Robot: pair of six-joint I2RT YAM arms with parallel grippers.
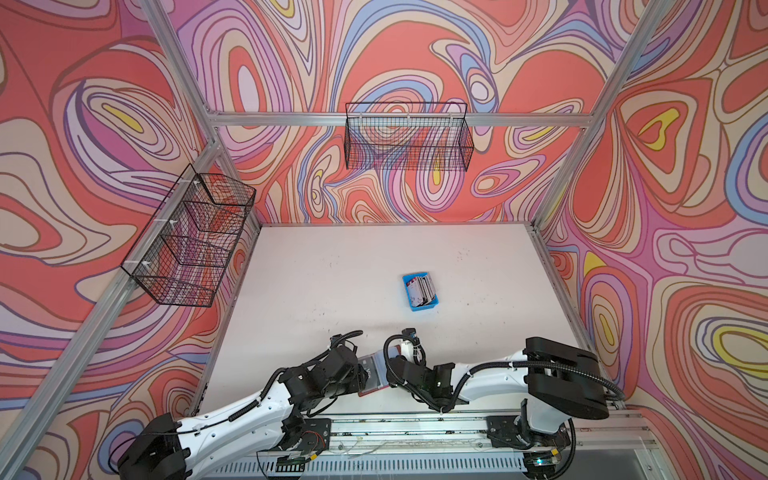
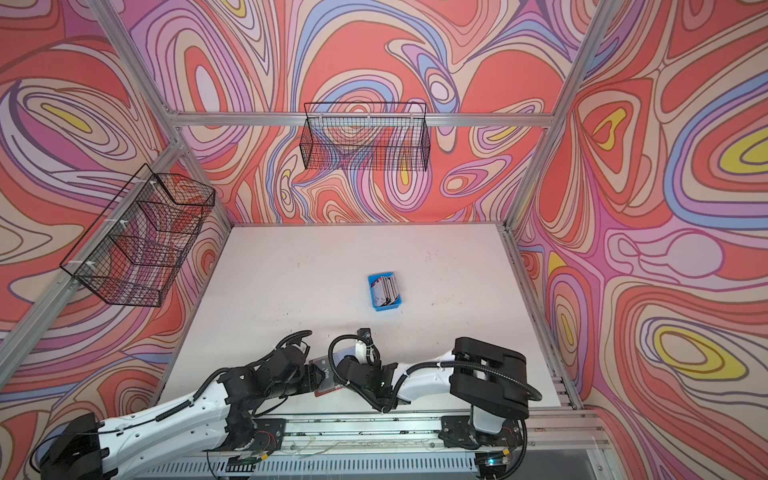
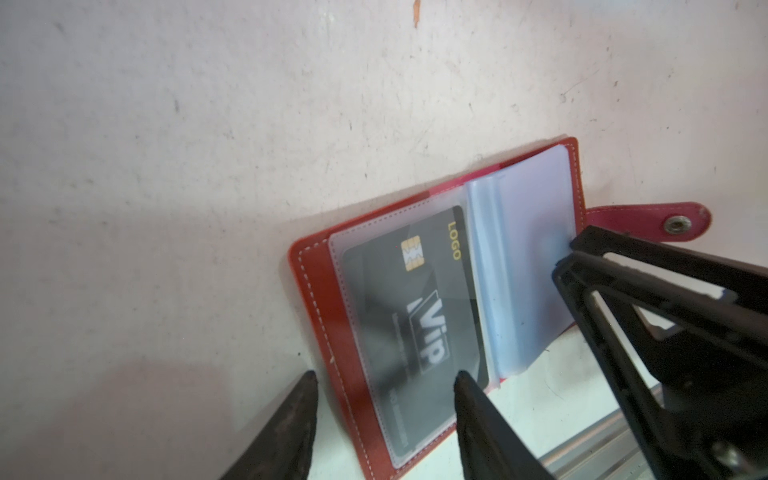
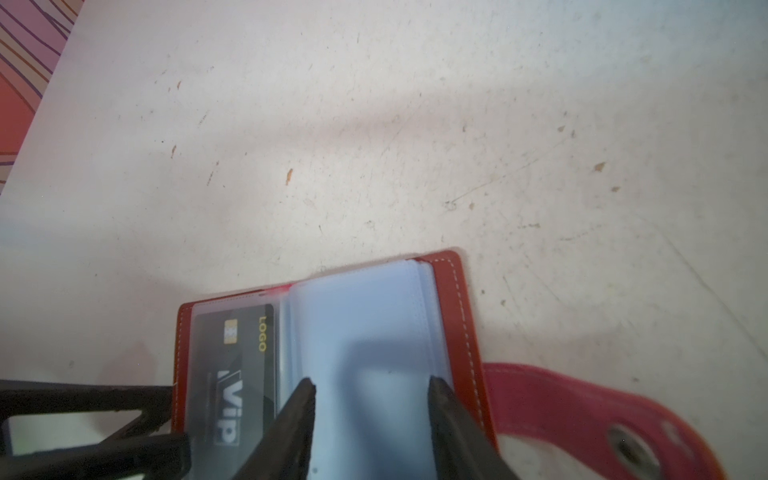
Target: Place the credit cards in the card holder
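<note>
Black-fingered, stretching low over the near edge of the white table (image 1: pixel 332 270), meeting at the small red leather-like booklet card holder (image 3: pixel 316 316). Holding left gripper (image 3: pixel 384 376) jaws apart astride the sleeved black VIP card (image 3: pixel 415 311); resting right gripper (image 4: pixel 372 381), jaws apart, on clear plastic sleeve pages (image 4: pixel 374 324). Lying open, long axis running gripper to gripper, snap tab (image 3: pixel 648 220) pointing toward the right arm. Sitting mid-table in a blue plastic tray (image 1: pixel 424 308): white printed credit cards (image 1: pixel 422 286).

The credit cards (image 1: pixel 420 288) lie in a tray (image 1: pixel 424 307), behind the card holder (image 1: pixel 374 374).
</note>
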